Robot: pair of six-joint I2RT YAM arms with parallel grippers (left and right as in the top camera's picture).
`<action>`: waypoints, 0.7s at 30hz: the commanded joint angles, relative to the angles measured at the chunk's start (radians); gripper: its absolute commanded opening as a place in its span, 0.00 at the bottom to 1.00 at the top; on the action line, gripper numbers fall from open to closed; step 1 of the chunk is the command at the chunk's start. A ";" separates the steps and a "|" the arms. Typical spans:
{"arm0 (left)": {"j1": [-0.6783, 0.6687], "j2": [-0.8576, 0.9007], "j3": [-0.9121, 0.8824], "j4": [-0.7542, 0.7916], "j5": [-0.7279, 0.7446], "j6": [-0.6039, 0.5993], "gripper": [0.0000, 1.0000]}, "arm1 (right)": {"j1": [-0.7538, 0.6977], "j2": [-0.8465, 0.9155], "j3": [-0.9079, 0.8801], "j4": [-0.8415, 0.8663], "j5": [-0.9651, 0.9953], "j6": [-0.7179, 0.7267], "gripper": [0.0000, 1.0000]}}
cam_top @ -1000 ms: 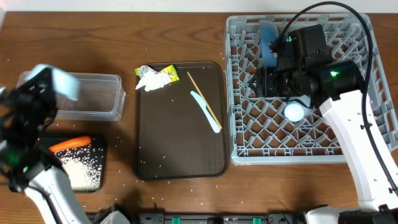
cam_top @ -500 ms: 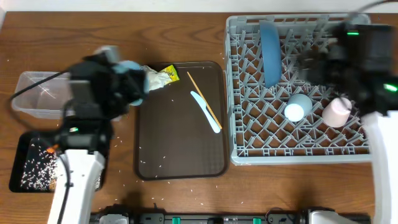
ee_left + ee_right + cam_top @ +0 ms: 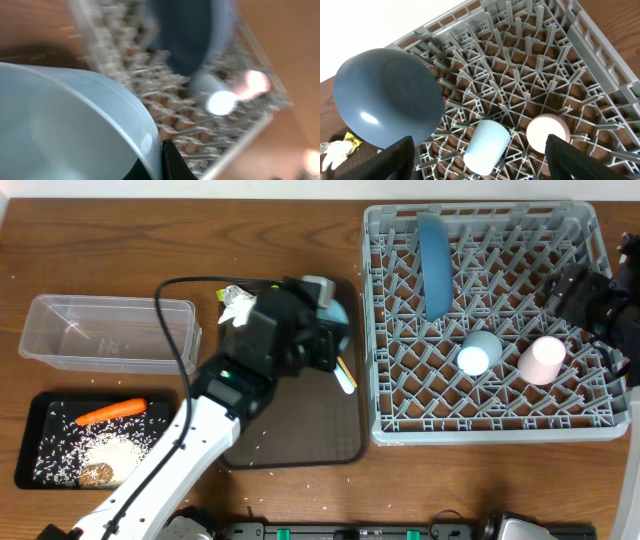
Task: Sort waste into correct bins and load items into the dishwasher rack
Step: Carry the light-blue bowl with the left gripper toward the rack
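Observation:
My left gripper [image 3: 322,330] is shut on the rim of the light blue bowl [image 3: 337,313] above the brown serving tray; the bowl fills the left wrist view [image 3: 65,130], a finger of the left gripper [image 3: 159,165] pressed on its rim. The dishwasher rack [image 3: 400,430] holds the dark-blue plate [image 3: 435,265] on edge, the light blue cup [image 3: 479,352] and the pink cup [image 3: 541,360]. My right gripper [image 3: 479,145] is open above them, at the rack's right edge [image 3: 590,300]. Wrapper and napkin [image 3: 238,305] lie at the tray's far left corner.
The brown serving tray [image 3: 290,430] holds the light blue utensil [image 3: 346,383] and chopsticks [image 3: 347,368], partly under my left arm. The clear tub [image 3: 110,332] stands at left. The black tray [image 3: 30,445] holds the carrot [image 3: 112,410], rice and a brown lump [image 3: 97,473].
My left arm swung right from the bins to over the serving tray, carrying the bowl. My right arm drew back to the rack's right edge, leaving the pink cup in the rack.

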 commanded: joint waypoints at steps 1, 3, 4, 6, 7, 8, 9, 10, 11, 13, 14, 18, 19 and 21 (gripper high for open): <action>-0.053 -0.006 0.025 0.078 0.171 -0.019 0.06 | -0.006 0.005 0.002 -0.003 0.005 -0.006 0.82; -0.081 0.000 0.025 0.171 0.264 -0.014 0.07 | -0.006 0.007 0.002 -0.001 0.005 -0.006 0.82; -0.089 0.007 0.025 0.214 0.310 -0.006 0.06 | -0.006 0.008 0.002 -0.001 0.005 -0.006 0.82; -0.098 0.029 0.025 0.294 0.391 0.000 0.06 | -0.006 0.011 0.002 -0.001 0.005 -0.006 0.82; -0.098 0.047 0.025 0.330 0.428 0.000 0.06 | -0.006 0.012 0.002 -0.002 0.005 -0.006 0.82; -0.098 0.065 0.025 0.349 0.448 0.000 0.06 | -0.006 0.013 0.002 -0.002 0.005 -0.006 0.83; -0.098 0.085 0.025 0.363 0.460 0.000 0.06 | -0.006 0.014 0.002 -0.003 0.004 -0.006 0.83; -0.097 0.113 0.024 0.378 0.475 -0.001 0.06 | -0.006 0.014 0.002 -0.004 0.005 -0.006 0.83; -0.097 0.131 0.024 0.387 0.481 -0.003 0.06 | -0.006 0.014 0.002 -0.005 0.005 -0.006 0.82; -0.098 0.182 0.024 0.420 0.490 -0.039 0.06 | -0.006 0.014 0.002 -0.006 0.005 -0.006 0.83; -0.098 0.196 0.024 0.439 0.506 -0.047 0.06 | -0.006 0.014 0.002 -0.006 0.005 -0.006 0.83; -0.097 0.241 0.024 0.530 0.570 -0.064 0.06 | -0.006 0.014 0.002 -0.012 0.005 -0.009 0.83; -0.096 0.241 0.024 0.537 0.570 -0.062 0.06 | -0.006 0.014 0.002 -0.013 0.005 -0.014 0.83; -0.087 0.240 0.024 0.552 0.570 -0.053 0.06 | -0.006 0.014 0.002 -0.013 0.005 -0.018 0.83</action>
